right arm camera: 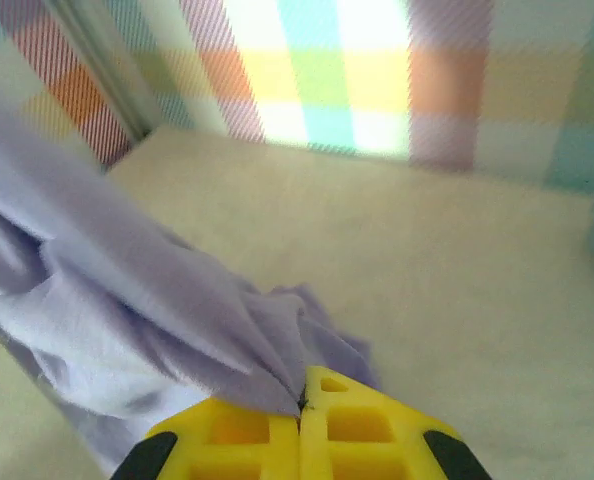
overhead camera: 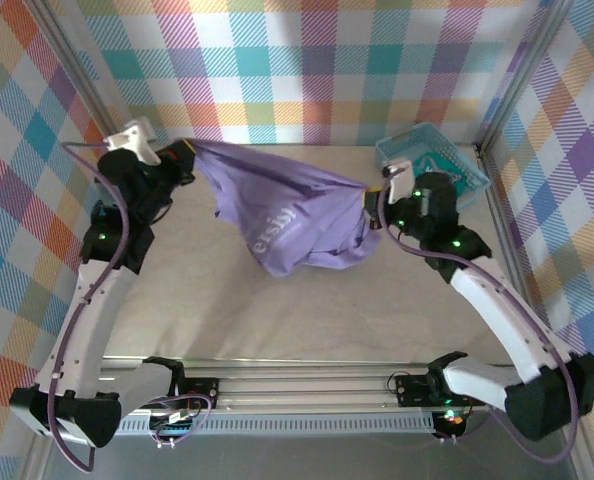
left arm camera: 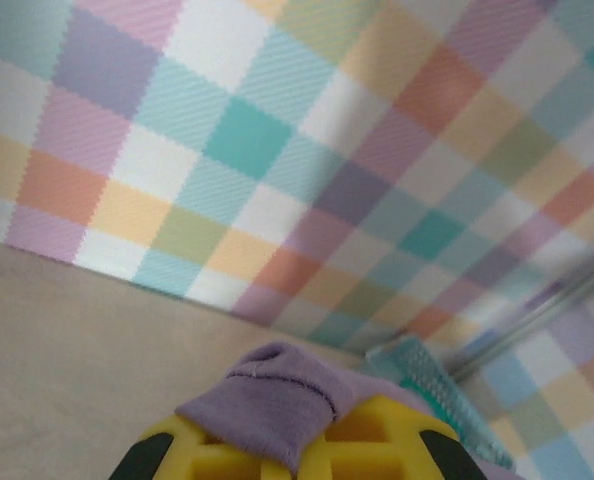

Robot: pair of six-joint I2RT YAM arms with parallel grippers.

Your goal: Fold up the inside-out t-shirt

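The lavender-purple inside-out t-shirt (overhead camera: pixel 287 215) hangs stretched between my two grippers above the table, its lower part sagging clear of the surface with faint reversed lettering showing. My left gripper (overhead camera: pixel 182 155) is shut on one end of it at the back left; in the left wrist view a hemmed fold of purple cloth (left arm camera: pixel 272 405) sticks out between the yellow fingers (left arm camera: pixel 377 445). My right gripper (overhead camera: pixel 375 200) is shut on the other end at the right; bunched purple cloth (right arm camera: pixel 157 300) runs into the closed yellow fingers (right arm camera: pixel 347 430).
A small teal basket (overhead camera: pixel 432 160) with a teal-green garment inside stands at the back right corner, just behind the right arm. Plaid walls enclose the table (overhead camera: pixel 277 320) on three sides. A metal rail runs along the near edge.
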